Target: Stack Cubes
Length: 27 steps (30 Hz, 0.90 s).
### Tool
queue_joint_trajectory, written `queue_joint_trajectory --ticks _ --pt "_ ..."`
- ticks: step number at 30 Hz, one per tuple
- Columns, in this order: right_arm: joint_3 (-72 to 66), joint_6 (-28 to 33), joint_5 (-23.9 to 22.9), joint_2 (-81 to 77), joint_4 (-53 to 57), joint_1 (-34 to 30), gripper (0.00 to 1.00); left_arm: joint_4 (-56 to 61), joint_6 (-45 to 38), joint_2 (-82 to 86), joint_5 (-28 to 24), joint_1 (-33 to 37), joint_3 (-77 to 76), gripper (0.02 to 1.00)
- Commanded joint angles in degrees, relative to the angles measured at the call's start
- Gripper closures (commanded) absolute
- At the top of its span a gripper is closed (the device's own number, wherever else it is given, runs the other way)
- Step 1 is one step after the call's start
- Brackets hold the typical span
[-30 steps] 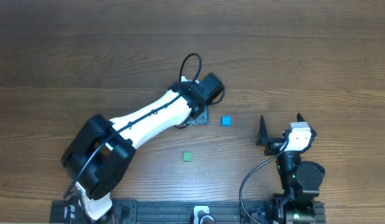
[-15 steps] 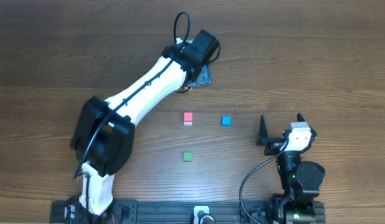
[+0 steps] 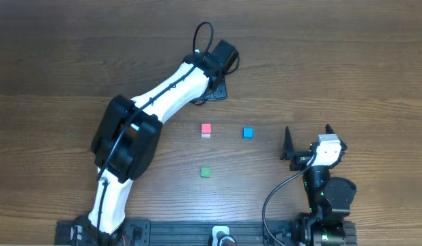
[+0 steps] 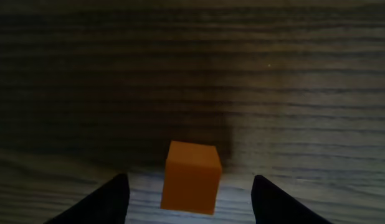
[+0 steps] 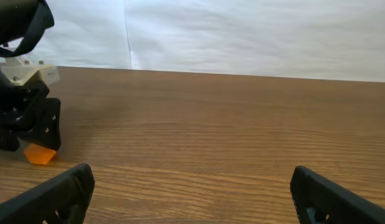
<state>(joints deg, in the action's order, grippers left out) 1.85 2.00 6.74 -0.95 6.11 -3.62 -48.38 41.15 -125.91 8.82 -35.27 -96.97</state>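
An orange cube rests on the wooden table between the spread fingers of my left gripper, with a gap on each side. In the top view the left gripper reaches to the far middle of the table. A pink cube, a blue cube and a green cube lie apart nearer the front. My right gripper stands open and empty at the right, near its base. Its wrist view shows the orange cube under the left gripper.
The wooden table stretches bare to the far side and to the right. The left arm's white link lies diagonally across the left middle. A white wall stands behind the table's far edge.
The left gripper has moved from the middle of the table to the far side, uncovering the pink cube. The right arm has not moved.
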Motion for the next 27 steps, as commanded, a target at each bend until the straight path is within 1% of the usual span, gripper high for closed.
queue_joint_trajectory --ticks 1,6,15,21,27 --pt "-0.5 0.4 -0.4 0.2 -0.1 -0.2 0.007 0.5 -0.9 -1.9 -0.9 0.5 -0.7 0.393" --pt "-0.5 0.4 -0.4 0.2 -0.1 -0.2 0.009 1.6 -0.9 -2.7 -1.7 0.5 -0.7 0.406" --pt "-0.5 0.4 -0.4 0.2 -0.1 -0.2 0.009 1.7 -1.3 -3.5 -1.8 0.7 -0.7 0.461" --pt "-0.5 0.4 -0.4 0.2 -0.1 -0.2 0.009 1.7 -1.3 -3.5 -1.7 0.7 -0.7 0.564" --pt "-0.5 0.4 -0.4 0.2 -0.1 -0.2 0.009 2.1 -1.3 -3.5 -1.6 0.7 -0.7 0.72"
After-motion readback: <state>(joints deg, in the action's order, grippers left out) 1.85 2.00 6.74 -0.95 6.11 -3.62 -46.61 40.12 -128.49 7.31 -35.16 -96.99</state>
